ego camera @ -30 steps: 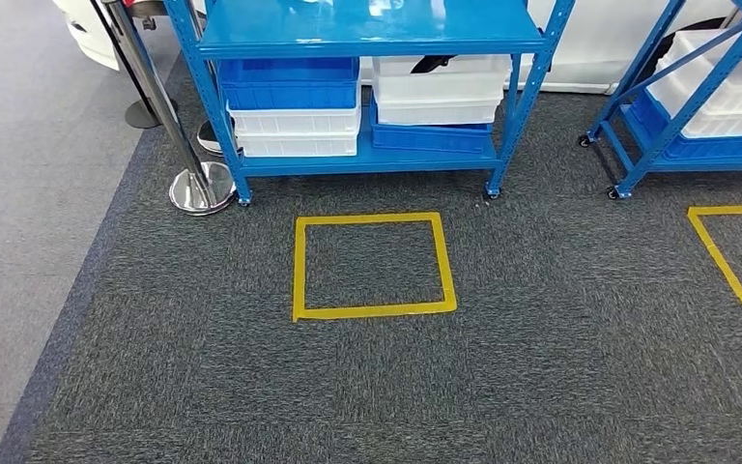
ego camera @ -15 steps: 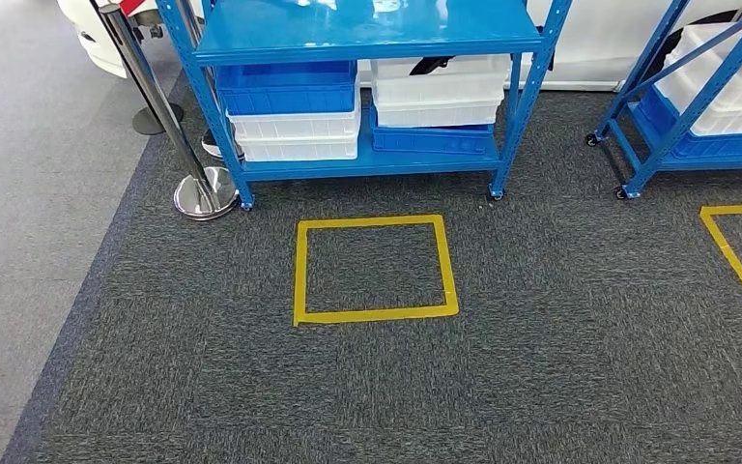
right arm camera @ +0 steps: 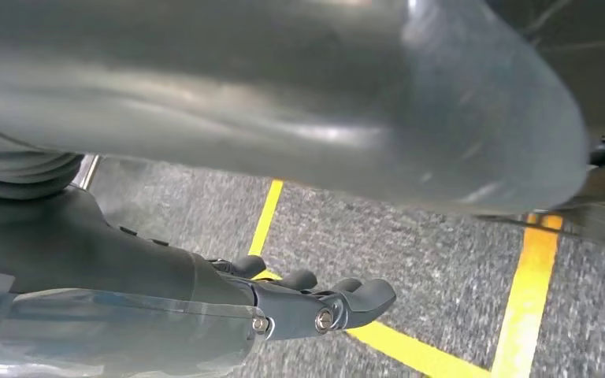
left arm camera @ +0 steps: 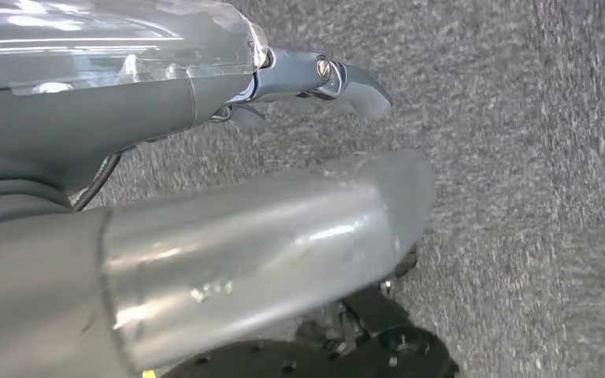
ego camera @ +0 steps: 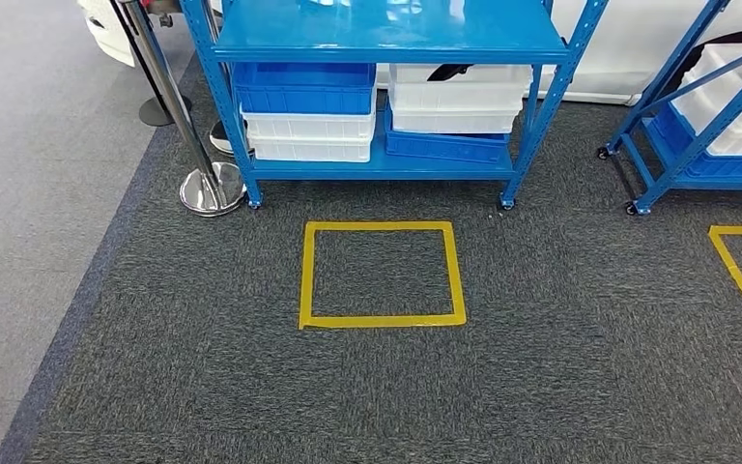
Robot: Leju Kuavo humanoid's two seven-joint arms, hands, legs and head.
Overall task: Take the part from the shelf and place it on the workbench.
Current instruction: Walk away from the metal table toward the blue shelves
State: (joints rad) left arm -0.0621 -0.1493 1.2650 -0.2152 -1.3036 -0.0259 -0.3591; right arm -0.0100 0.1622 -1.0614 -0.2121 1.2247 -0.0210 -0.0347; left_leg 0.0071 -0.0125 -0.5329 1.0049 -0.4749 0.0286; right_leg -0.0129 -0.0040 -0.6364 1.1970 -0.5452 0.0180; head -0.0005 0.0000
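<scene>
The blue shelf (ego camera: 386,34) stands ahead in the head view, its top board bare and glossy. On its lower board sit a blue bin (ego camera: 304,87) over white bins (ego camera: 309,135), and a white bin (ego camera: 459,97) over a blue bin (ego camera: 444,147). A dark item (ego camera: 447,70) pokes out of the right white bin; I cannot tell what it is. My left hand (left arm camera: 228,87) hangs over grey carpet, fingers (left arm camera: 347,79) extended, holding nothing. My right hand (right arm camera: 228,303) hangs over yellow floor tape (right arm camera: 410,350), fingers loosely extended and empty.
A yellow taped square (ego camera: 382,321) marks the carpet in front of the shelf. A chrome stanchion (ego camera: 211,188) stands at the shelf's left corner. A second blue shelf (ego camera: 696,126) with bins stands at the right, with another taped square (ego camera: 739,275) before it.
The whole head view has shifted: the shelf and taped square now sit a little further right and lower, so the camera has moved. Nothing on the shelf has changed.
</scene>
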